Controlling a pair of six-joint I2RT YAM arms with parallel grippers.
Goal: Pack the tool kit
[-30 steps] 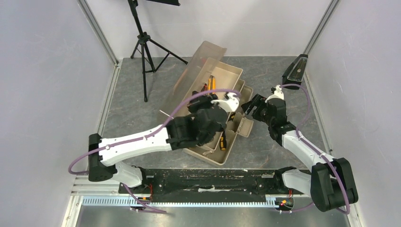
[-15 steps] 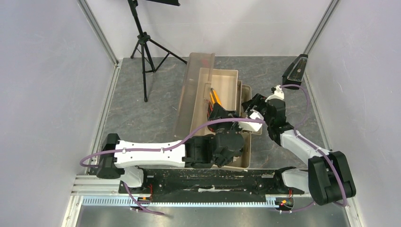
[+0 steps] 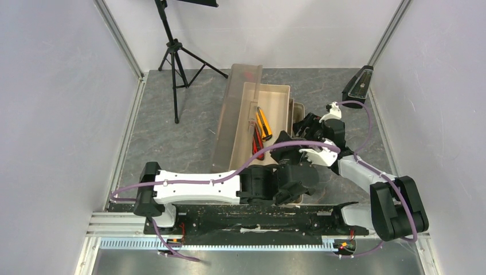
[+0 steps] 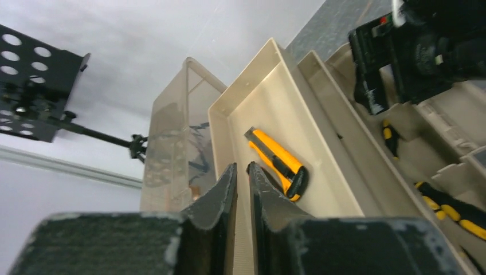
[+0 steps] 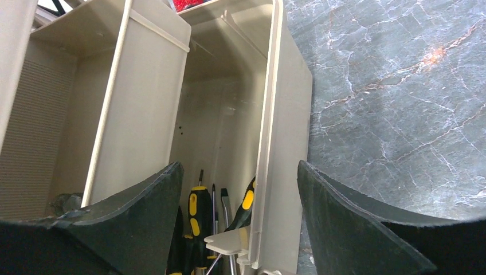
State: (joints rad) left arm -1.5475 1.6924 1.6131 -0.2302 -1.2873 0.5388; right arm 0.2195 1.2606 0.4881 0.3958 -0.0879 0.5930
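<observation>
Grey marble-look tabletop (image 3: 166, 143), plain white walls (image 3: 57, 114) L+R+rear, black tripod (image 3: 175, 57) rear-L, 2 alu corner posts (image 3: 117, 37).

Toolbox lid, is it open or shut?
Open: the lid is swung back beside the tray, whose orange knife lies exposed.

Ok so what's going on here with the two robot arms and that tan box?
Both arms are working over an open tan toolbox, straightening it. An orange utility knife lies in the upper tray, and black-and-yellow screwdrivers sit down in the bottom. The right gripper is open, its fingers on either side of the box's side wall, not clamped on it. The left gripper hovers by the tray with its fingers almost together. It holds nothing.
</observation>
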